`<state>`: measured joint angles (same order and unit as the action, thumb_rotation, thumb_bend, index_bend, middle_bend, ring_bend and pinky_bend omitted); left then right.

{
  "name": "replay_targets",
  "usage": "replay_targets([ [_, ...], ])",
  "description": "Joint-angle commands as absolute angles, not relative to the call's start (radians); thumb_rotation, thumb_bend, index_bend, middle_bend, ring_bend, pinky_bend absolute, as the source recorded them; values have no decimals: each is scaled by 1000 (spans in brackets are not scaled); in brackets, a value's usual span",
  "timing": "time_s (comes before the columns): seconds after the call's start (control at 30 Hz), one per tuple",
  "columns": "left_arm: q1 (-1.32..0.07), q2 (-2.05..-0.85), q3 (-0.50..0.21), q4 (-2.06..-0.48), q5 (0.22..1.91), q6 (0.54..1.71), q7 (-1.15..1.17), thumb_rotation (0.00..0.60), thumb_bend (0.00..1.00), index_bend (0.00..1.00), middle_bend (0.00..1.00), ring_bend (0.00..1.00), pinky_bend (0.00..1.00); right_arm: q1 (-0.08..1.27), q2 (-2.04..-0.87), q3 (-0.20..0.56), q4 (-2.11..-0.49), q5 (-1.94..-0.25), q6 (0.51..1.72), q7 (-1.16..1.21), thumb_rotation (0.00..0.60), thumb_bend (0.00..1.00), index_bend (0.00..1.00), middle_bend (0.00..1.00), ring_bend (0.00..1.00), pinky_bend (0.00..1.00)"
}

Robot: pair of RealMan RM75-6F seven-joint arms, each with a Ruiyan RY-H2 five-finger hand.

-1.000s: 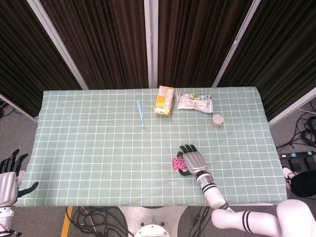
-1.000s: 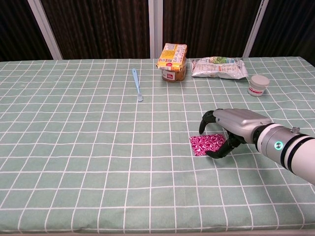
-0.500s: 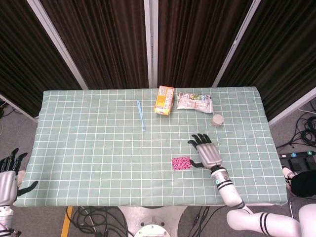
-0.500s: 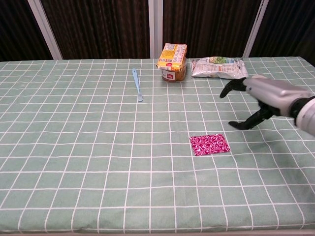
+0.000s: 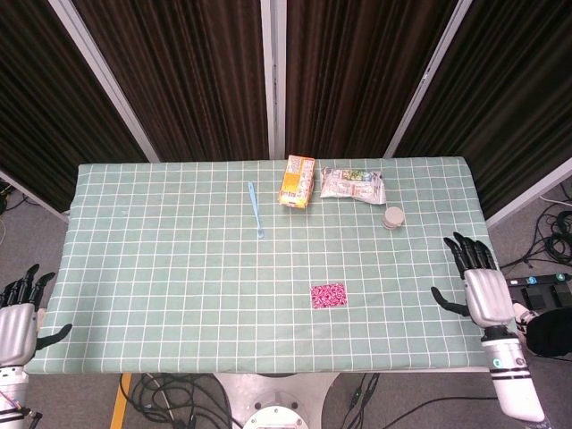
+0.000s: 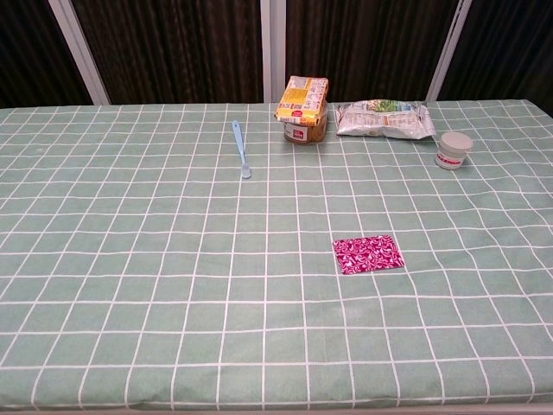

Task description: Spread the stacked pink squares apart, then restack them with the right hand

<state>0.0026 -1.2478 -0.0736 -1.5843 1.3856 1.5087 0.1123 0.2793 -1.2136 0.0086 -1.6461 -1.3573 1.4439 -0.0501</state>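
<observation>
The pink patterned squares (image 5: 328, 296) lie as one flat stack on the green checked tablecloth, right of centre near the front edge; the chest view shows the same stack (image 6: 368, 254) alone. My right hand (image 5: 481, 284) hovers open at the table's right edge, well right of the stack, fingers spread and empty. My left hand (image 5: 18, 308) hangs open off the table's front left corner. Neither hand appears in the chest view.
At the back stand an orange box (image 5: 298, 181), a snack bag (image 5: 354, 185) and a small white jar (image 5: 392, 217). A light blue spoon (image 5: 256, 208) lies left of the box. The tablecloth (image 5: 161, 268) covers the whole table.
My right hand has let go of the pink stack, lifted and swung right to the table's edge, leaving the chest view. The stack stays put. The left hand barely shifted.
</observation>
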Motion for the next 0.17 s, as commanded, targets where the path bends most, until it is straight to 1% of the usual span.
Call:
replay_targets([
  [0.03, -2, -1243, -75, -1596, 1383, 1504, 122, 600, 156, 209, 146, 141, 145, 227, -1179, -19, -1681, -1422, 1503, -8, 465, 208, 62, 14, 0, 0],
  [0.17, -6, -1237, -74, -1606, 1387, 1505, 131, 600, 156, 209, 146, 141, 145, 200, -1164, -34, -1700, -1485, 1537, -2, 434, 209, 63, 12, 0, 0],
])
